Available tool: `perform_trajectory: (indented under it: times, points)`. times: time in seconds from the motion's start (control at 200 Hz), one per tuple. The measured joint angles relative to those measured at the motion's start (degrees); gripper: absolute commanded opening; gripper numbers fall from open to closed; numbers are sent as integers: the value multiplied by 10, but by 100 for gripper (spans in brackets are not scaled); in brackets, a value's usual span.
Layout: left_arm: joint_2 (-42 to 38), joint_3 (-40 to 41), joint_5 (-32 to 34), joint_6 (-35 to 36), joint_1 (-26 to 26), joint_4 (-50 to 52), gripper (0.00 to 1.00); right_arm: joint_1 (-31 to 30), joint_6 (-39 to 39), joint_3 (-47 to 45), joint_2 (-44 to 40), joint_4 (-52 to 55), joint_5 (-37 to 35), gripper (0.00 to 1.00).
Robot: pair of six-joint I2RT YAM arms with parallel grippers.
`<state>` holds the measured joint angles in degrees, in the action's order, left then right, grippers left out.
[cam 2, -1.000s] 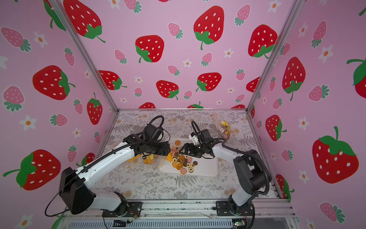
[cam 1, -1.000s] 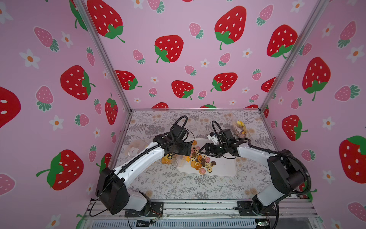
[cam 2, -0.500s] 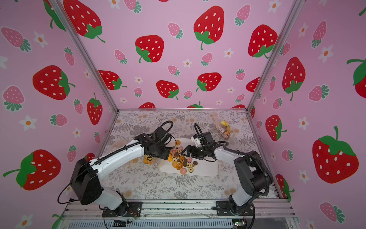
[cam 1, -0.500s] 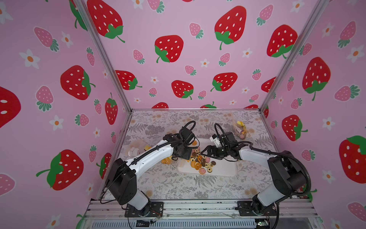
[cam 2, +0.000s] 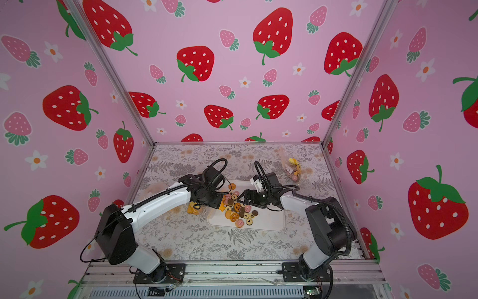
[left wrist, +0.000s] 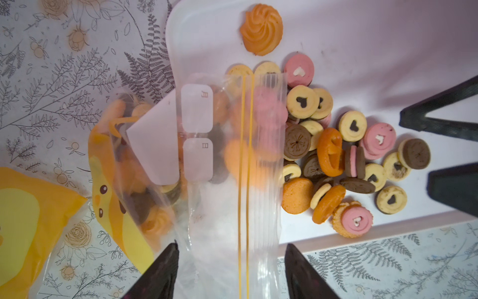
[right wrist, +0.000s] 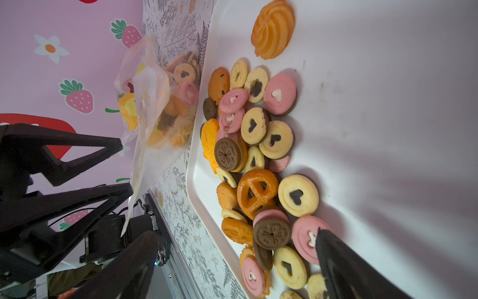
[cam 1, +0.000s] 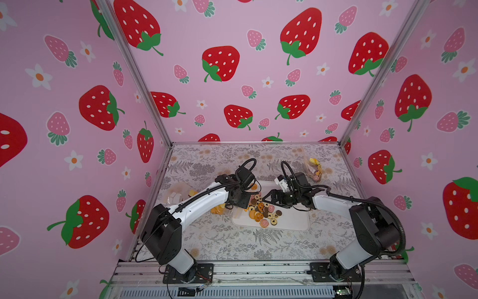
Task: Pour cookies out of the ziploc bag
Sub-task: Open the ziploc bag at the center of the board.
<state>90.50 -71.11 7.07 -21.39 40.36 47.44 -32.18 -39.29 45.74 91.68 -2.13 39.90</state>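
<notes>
The clear ziploc bag (left wrist: 196,155) with a yellow chick print lies at the white tray's (left wrist: 362,38) left edge, mouth over the rim, some cookies still inside. It also shows in both top views, the bag (cam 1: 219,208) (cam 2: 194,208). Spilled cookies (cam 1: 261,209) (cam 2: 238,211) (left wrist: 336,155) (right wrist: 258,145) are heaped on the tray. My left gripper (left wrist: 231,248) (cam 1: 244,204) stands open, jaws astride the bag's zip strip, tips about level with its edges. My right gripper (right wrist: 235,248) (cam 1: 266,198) is open wide over the heap's right edge, holding nothing.
A second bag of cookies (cam 1: 314,169) (cam 2: 293,169) lies at the back right. A bag with white labels (cam 1: 176,194) lies at the left. A yellow printed bag (left wrist: 20,207) lies beside the ziploc bag. The two grippers face each other across the heap.
The left arm has swung in and dropped onto the bag at the tray's edge, and its jaws have narrowed. The right gripper has hardly moved.
</notes>
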Motion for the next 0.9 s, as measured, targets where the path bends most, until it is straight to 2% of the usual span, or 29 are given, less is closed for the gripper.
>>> perform_trajectory:
  times: [0.25, 0.525, 0.76, 0.895]
  points:
    - [9, 0, 5, 2, 0, 0, 63, 3, -3, -2, 0, -4, 4, 98]
    - [10, 0, 16, 1, -1, 0, 55, 5, -8, -2, 0, -5, 6, 97]
    - [11, 0, 20, -1, -4, 1, 44, 5, -10, -2, 0, -5, 7, 97]
    - [11, 0, 19, 0, -6, 1, 43, 5, -12, -2, 1, -5, 7, 97]
